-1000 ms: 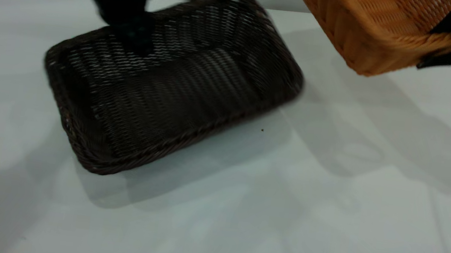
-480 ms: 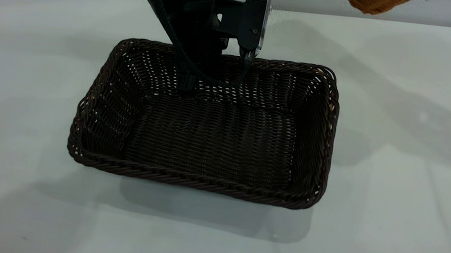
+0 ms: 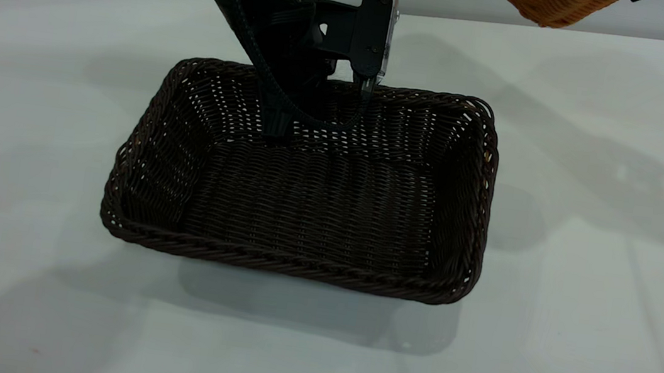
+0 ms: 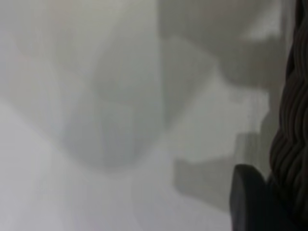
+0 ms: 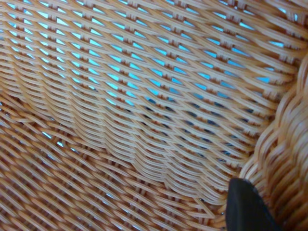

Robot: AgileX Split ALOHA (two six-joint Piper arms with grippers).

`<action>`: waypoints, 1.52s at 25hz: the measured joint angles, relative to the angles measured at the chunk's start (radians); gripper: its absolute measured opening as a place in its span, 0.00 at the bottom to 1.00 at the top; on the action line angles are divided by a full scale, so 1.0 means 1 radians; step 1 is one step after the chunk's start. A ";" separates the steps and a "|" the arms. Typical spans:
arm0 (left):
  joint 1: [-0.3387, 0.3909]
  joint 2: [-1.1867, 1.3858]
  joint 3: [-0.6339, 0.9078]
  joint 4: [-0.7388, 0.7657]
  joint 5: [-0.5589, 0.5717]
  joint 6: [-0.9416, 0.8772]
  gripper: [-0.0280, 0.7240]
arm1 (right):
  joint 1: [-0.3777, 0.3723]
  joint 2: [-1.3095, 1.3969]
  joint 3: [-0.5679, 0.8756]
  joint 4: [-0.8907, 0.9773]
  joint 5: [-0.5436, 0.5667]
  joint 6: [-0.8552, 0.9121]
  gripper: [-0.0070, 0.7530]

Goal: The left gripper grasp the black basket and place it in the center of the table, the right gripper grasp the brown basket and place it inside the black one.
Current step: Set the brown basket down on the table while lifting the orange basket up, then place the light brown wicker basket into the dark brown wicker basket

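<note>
- The white table (image 3: 577, 305) fills the exterior view, with a pale wall strip along its far edge; soft shadows lie across it.
- The black basket (image 3: 304, 208) sits flat and upright on the table near the middle, long sides running left to right, and holds nothing.
- The left gripper (image 3: 292, 96) reaches down from above to the black basket's far long wall, left of that wall's middle. One finger drops inside the wall and a silver-edged block hangs just above the rim to its right.
- In the left wrist view a dark fingertip (image 4: 248, 202) lies right against the basket's braided rim (image 4: 291, 139), with bare table beyond. Whether the jaws are clamped on the wall or slack, I cannot tell.
- The brown basket (image 3: 554, 1) is up off the table, above and to the right of the black basket, well apart from it; only its lower corner shows at the top edge of the exterior view.
- The right gripper is seen only in its own wrist view: one dark fingertip (image 5: 248, 207) lies inside the brown basket, touching the weave (image 5: 144, 110) just below the braided rim. The basket appears empty; the jaws are closed on its rim, holding it.
</note>
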 joint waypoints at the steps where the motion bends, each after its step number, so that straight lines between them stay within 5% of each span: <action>1: 0.000 0.000 0.001 0.000 -0.005 -0.014 0.35 | 0.000 0.000 0.000 0.000 0.001 0.000 0.21; 8: -0.001 -0.084 0.005 -0.001 0.029 -0.169 0.65 | 0.000 0.000 0.000 0.000 0.001 -0.010 0.21; 22: 0.056 -0.518 0.009 0.012 0.499 -0.211 0.63 | 0.004 0.000 0.000 -0.061 -0.011 -0.024 0.21; 38: 0.161 -1.012 0.011 0.014 0.549 -0.297 0.60 | 0.369 0.060 -0.006 -0.307 -0.017 -0.003 0.21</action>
